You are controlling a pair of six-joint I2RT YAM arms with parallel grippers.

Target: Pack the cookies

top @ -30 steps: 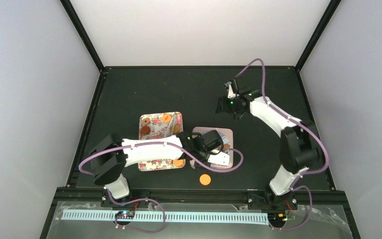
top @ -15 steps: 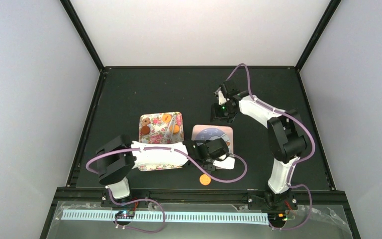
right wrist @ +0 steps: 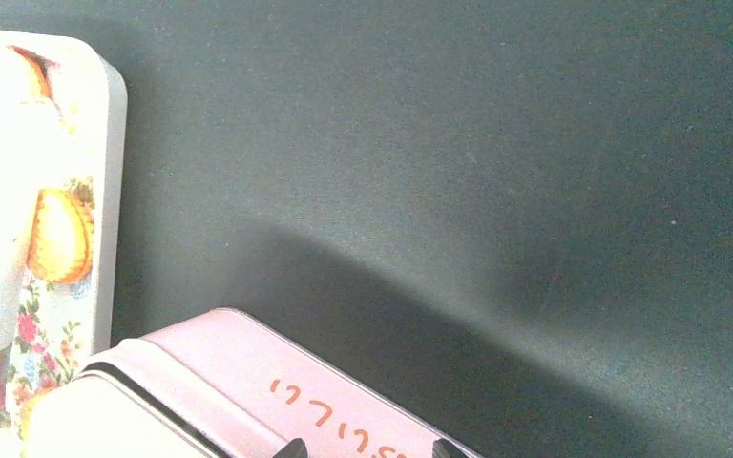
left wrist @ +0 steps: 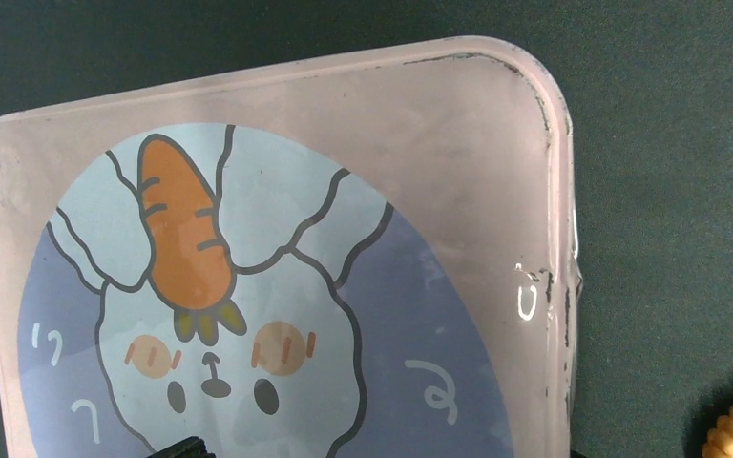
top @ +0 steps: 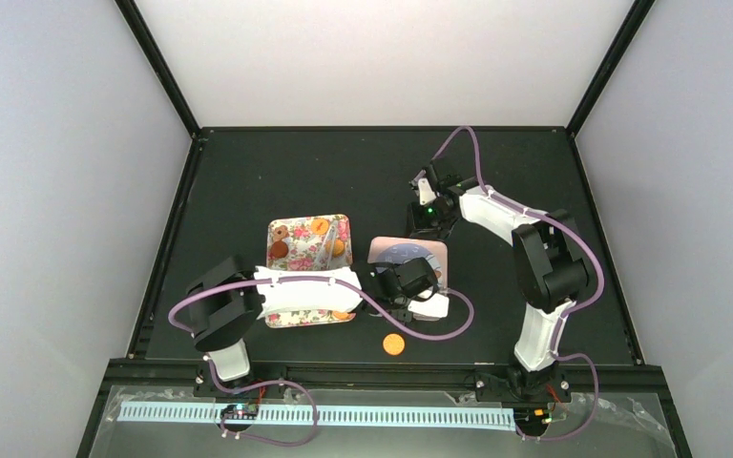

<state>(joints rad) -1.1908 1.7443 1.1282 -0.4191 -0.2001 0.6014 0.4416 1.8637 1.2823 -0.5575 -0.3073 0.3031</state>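
**Left gripper** (top: 414,285): jaws spread wide, with nothing I can see between them. It hangs over the near part of the bunny-print lid (left wrist: 277,286), which lies directly below.

**Right gripper** (top: 427,216): at the far edge of the pink box (right wrist: 239,367). Two fingertips show apart, low in its wrist view. I cannot tell whether they pinch the box wall or merely stand over it.

**Cookies** (top: 320,227): most lie on the flowered tray (top: 302,260), to the left gripper's left and partly under its forearm. One loose cookie (top: 394,344) sits on the table on that gripper's near side.

**Hazards, my judgement**
- The lid looks to be on with the cookies outside, so nothing can be packed until it comes off.
- A low sweep of the left forearm could drag the tray or scatter its cookies.
- The loose cookie could be nudged away by the trailing cable.
- Both grippers crowd one box, so a careless move risks a clash.

**Views**
- The top view alone shows both arms, the tray and the cookie spread.
- The left wrist alone shows the lid's print and scuffed edge.
- The right wrist alone shows the lettering on the box wall.
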